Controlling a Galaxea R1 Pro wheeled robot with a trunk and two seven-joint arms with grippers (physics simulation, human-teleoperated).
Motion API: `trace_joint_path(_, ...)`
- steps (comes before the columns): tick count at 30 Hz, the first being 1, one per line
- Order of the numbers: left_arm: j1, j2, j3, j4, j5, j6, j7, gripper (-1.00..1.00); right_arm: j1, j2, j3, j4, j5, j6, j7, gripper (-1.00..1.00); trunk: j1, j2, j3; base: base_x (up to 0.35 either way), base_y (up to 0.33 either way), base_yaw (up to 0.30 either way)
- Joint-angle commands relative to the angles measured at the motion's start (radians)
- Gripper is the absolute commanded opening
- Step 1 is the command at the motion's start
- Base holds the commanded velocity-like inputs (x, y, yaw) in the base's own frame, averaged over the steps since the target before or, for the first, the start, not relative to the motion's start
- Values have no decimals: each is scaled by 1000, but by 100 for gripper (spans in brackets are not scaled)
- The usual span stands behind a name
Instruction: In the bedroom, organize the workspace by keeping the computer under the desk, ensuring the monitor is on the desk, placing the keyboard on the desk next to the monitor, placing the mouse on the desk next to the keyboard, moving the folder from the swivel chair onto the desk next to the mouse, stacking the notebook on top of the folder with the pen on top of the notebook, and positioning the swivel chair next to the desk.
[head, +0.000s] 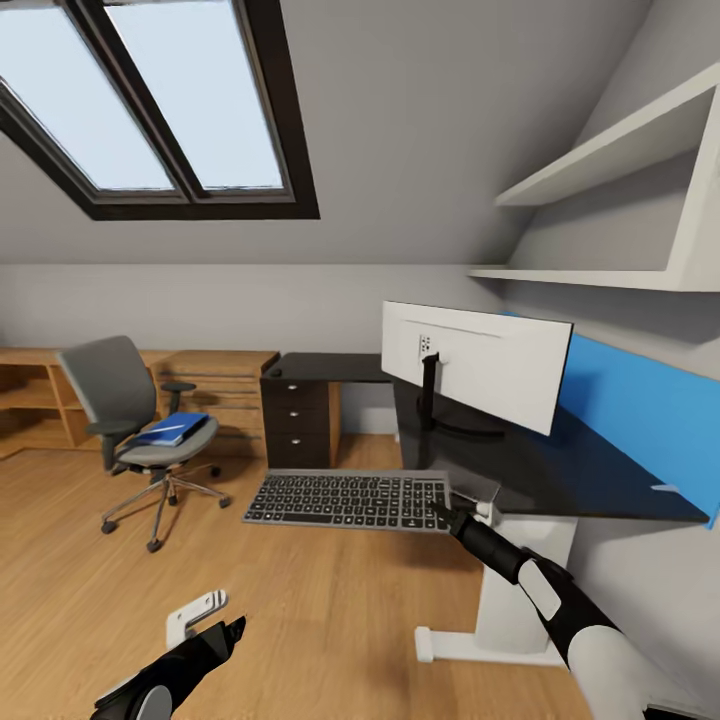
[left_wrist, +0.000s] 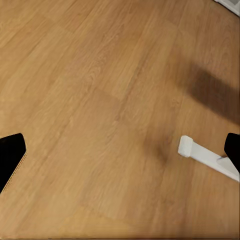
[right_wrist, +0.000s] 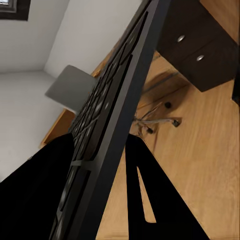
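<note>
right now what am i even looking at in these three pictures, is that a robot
Yes, a simulated two-armed robot in a bedroom. The big picture comes from its head camera; the other two come from cameras on its wrists. The right claw is shut on the keyboard, holding it in the air by one end just off the desk; the right wrist picture shows that keyboard edge-on between the fingers. The left claw hangs open above the wooden floor. The monitor stands on the desk. A blue folder lies on the swivel chair.

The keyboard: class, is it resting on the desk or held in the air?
Held in the air: the right gripper pinches the keyboard by one end, beside the desk.
</note>
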Motion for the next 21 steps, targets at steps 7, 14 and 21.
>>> trace_joint_path(7,0,1,2,-1,10,3,7,100,-1,0,-8,-2,-16,51,13,-100,0,-1,-1,-120,99,0)
trace_joint_path(14,0,1,-2,-1,9,3,7,100,-1,-5,-8,0,-13,55,177,-100,-16,27,12,-4,3,0)
trace_joint_path(21,0,0,-4,-1,9,3,9,100,-1,-7,-7,0,-11,51,191,-100,-43,76,34,0,0,0)
